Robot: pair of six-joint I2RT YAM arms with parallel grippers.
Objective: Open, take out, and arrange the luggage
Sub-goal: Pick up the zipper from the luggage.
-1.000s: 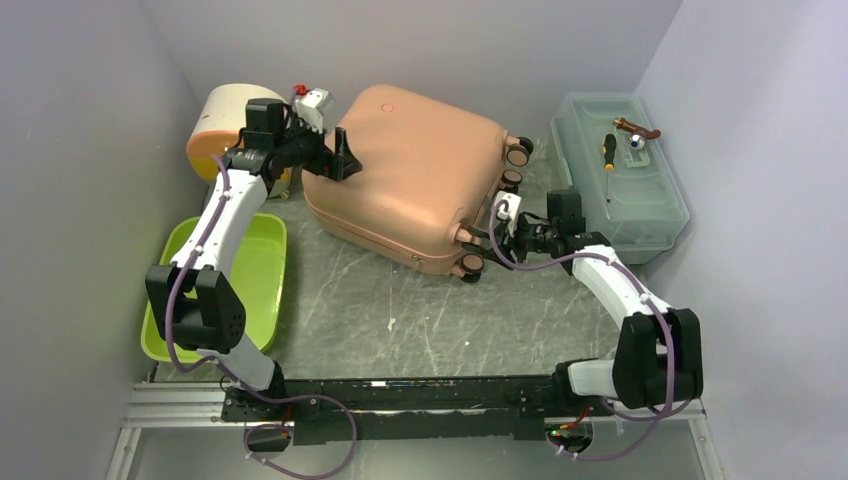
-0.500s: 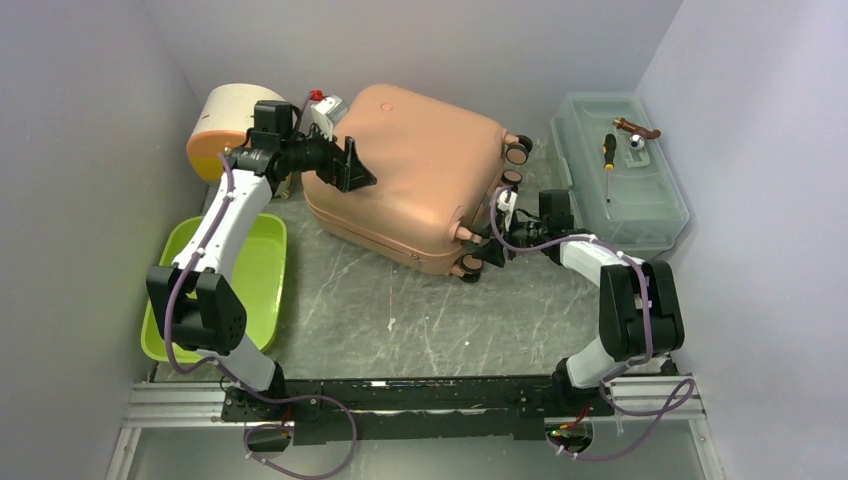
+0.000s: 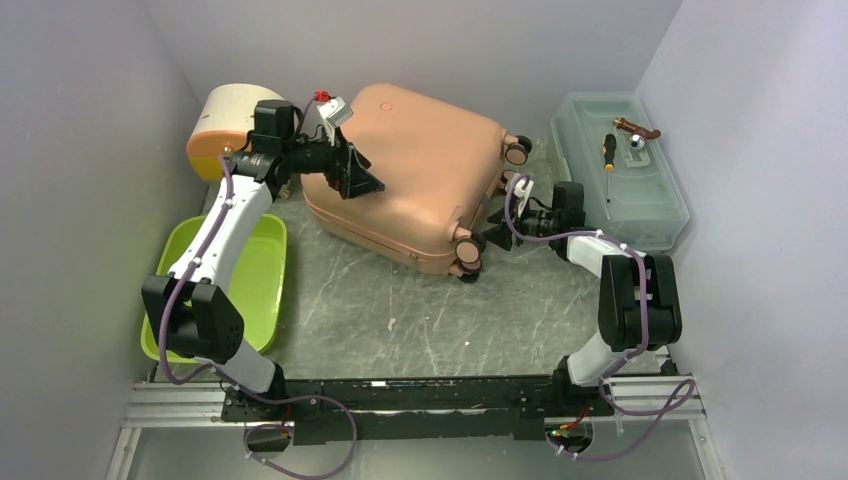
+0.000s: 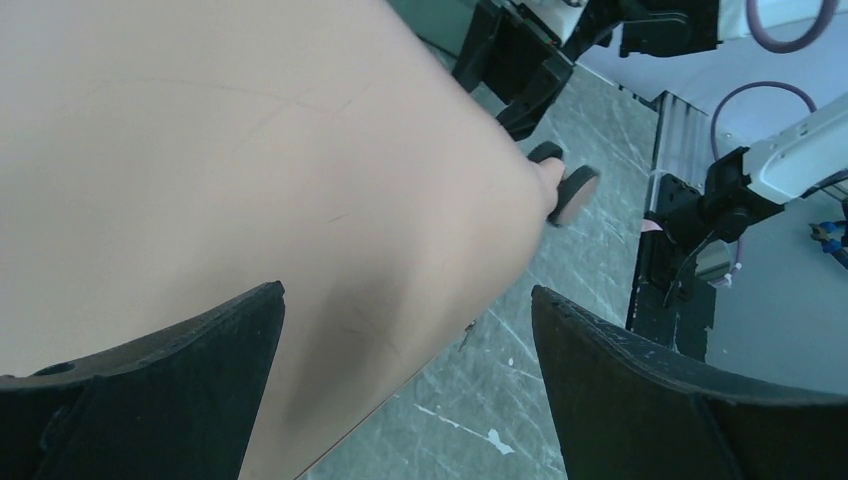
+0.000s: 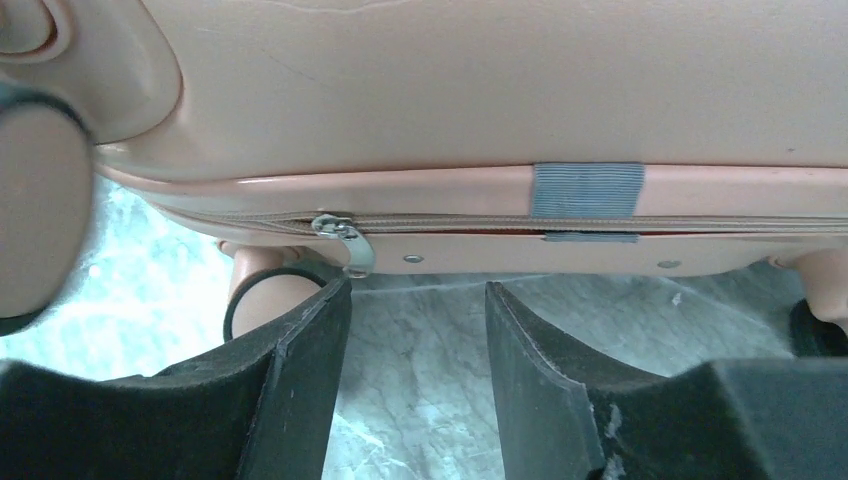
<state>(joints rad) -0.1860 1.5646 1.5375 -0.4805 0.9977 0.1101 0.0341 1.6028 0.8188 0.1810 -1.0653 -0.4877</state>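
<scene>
The luggage (image 3: pixel 420 170), a salmon-pink hard-shell suitcase, lies flat and zipped at the back centre, its wheels toward the right. My left gripper (image 3: pixel 362 178) hovers wide open over its near-left corner; in the left wrist view the pink shell (image 4: pixel 250 170) fills the space under the left gripper (image 4: pixel 408 300), and nothing is held. My right gripper (image 3: pixel 493 238) is low at the wheel end. In the right wrist view, the right gripper (image 5: pixel 418 290) is open just below the zip seam. The silver zipper pull (image 5: pixel 345 240) hangs right above its left fingertip (image 5: pixel 320 310).
A cream half-round box (image 3: pixel 225 120) stands at the back left, and a lime-green tray (image 3: pixel 255 285) lies in front of it. At the back right a translucent toolbox (image 3: pixel 625 200) carries a screwdriver (image 3: pixel 608 150). Grey walls close in on three sides.
My left gripper has shifted a little to the right, still over the suitcase's lid. My right arm has folded in, bringing its gripper back just clear of the near wheels and its jaws slightly narrower.
</scene>
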